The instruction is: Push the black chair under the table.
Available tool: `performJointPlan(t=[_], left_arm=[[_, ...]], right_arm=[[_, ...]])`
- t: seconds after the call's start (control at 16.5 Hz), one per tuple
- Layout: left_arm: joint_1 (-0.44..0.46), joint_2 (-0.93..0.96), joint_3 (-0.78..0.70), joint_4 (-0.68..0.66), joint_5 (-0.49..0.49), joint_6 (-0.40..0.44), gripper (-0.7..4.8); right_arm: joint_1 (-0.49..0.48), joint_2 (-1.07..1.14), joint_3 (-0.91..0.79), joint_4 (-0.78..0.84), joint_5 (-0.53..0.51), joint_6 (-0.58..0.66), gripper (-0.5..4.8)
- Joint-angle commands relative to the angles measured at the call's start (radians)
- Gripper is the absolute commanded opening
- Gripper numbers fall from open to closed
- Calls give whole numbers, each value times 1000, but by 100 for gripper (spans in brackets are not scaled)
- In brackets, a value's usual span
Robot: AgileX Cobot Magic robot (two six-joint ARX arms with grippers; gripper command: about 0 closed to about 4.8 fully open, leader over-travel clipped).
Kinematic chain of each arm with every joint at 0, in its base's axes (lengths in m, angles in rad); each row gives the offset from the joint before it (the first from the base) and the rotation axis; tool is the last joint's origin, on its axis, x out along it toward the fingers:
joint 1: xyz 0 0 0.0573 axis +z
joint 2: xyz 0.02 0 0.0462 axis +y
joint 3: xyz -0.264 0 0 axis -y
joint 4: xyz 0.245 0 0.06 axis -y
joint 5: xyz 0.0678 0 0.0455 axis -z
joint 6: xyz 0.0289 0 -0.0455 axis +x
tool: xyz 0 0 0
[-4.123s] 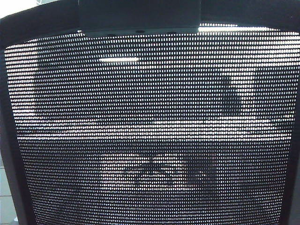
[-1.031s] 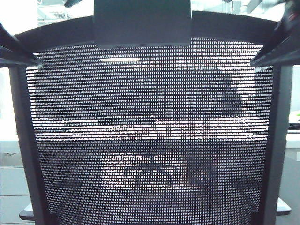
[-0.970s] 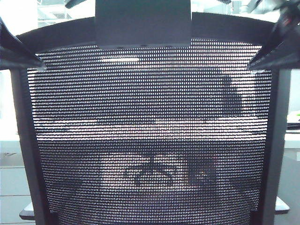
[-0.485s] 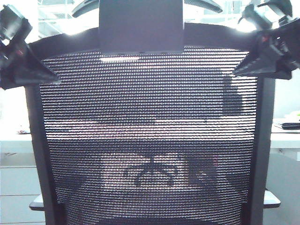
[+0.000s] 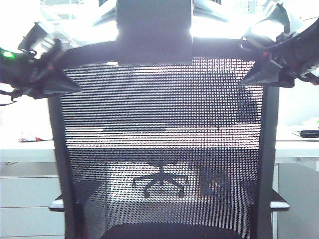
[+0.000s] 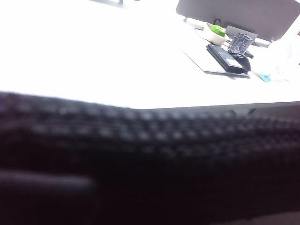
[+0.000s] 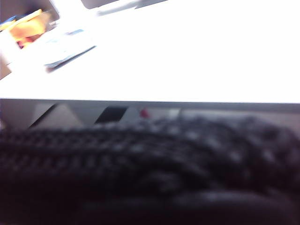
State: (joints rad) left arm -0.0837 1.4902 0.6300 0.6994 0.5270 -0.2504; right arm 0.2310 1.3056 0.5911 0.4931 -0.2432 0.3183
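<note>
The black chair (image 5: 159,129) stands with its mesh back toward the exterior camera, its headrest bracket (image 5: 154,30) at the top. My left gripper (image 5: 67,87) presses against the back's upper left corner. My right gripper (image 5: 251,77) presses against the upper right corner. Both show only as dark wedges, so how the jaws stand cannot be made out. The table (image 5: 27,147) runs white-topped behind the chair on both sides. In both wrist views blurred black mesh (image 6: 150,145) (image 7: 140,154) fills the near part, with the white table (image 6: 93,56) (image 7: 187,56) beyond it.
A light grey drawer cabinet (image 5: 25,199) sits under the table at the left. Through the mesh shows another chair's black star base (image 5: 160,181). On the tabletop lie a small black case (image 6: 226,57), a bowl with something green (image 6: 215,31), and papers (image 7: 68,49).
The chair has moved away from the camera toward the table and its back looks smaller. Both grippers came into view at its upper corners and stay against them.
</note>
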Motion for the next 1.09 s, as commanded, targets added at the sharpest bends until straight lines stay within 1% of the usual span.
performJointPlan(t=[0.06,0.36,0.55,0.97,1.09], left_arm=[[11,72,83,57,-71,15,-5],[11,183,184,95,-86,14,-5],[3,266,281,95,-86,10,-6],[-1,377,413,91,-88,14,-6],[-1,427,473,80,-89,11,-6]], right_arm=[[-30,65,60,103,84,-13,-5],[-37,210,200,115,81,-43,-5],[-54,292,299,113,81,-47,-5],[-101,472,508,102,58,-51,-5],[-106,521,568,81,58,-59,-5]])
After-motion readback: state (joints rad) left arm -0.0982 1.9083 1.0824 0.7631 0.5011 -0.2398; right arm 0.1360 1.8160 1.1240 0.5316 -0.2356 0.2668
